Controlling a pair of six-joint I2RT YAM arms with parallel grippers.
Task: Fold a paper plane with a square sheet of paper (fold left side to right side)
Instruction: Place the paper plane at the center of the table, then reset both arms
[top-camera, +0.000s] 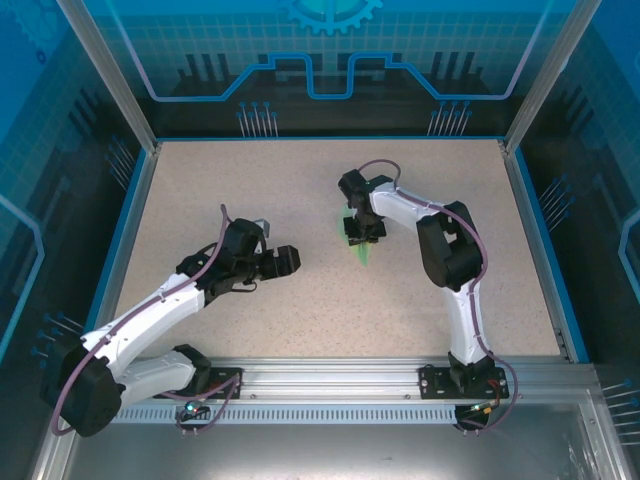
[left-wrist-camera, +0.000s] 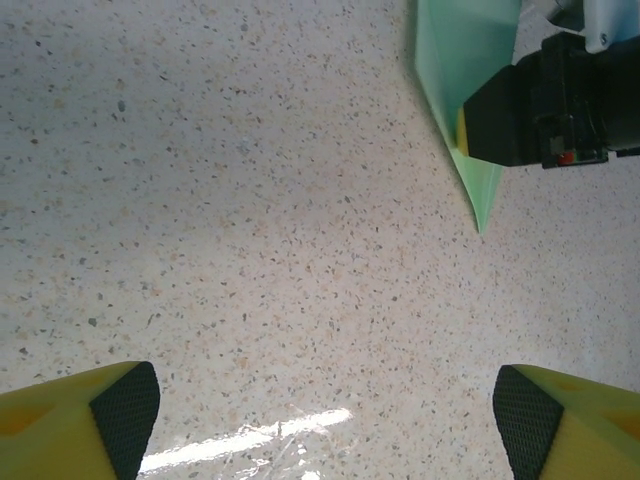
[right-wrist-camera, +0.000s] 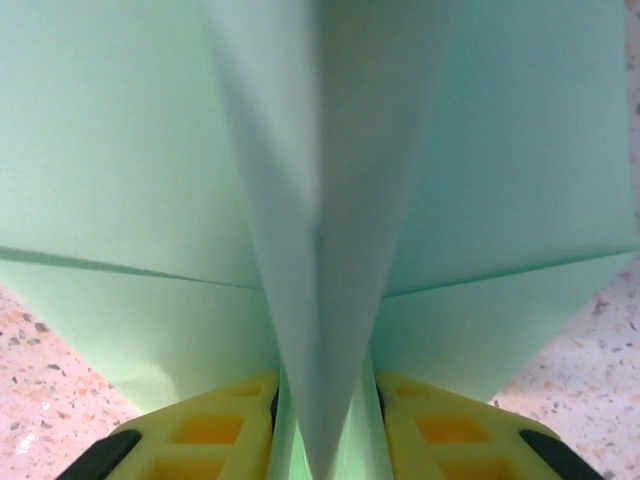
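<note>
The speckled beige table (top-camera: 300, 325), edged in blue, sits inside an aluminium-framed booth of blue panels (top-camera: 200, 50). Just right of centre is the paper plane (top-camera: 363, 252), its ridge between the right gripper's (top-camera: 362, 233) narrow jaws — gripped or merely flanked, I cannot tell. The left gripper (top-camera: 287, 259) hovers to its left, jaws wide and empty.

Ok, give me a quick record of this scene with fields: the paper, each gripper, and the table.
paper: pale green folded paper plane, a pointed dart with a centre ridge, on the table
surface: speckled beige tabletop
right gripper: over the plane, yellow fingers on either side of the ridge; unclear whether it is clamped
left gripper: open, holding nothing, apart from the plane, over bare tabletop
fold progress: plane shape formed
</note>
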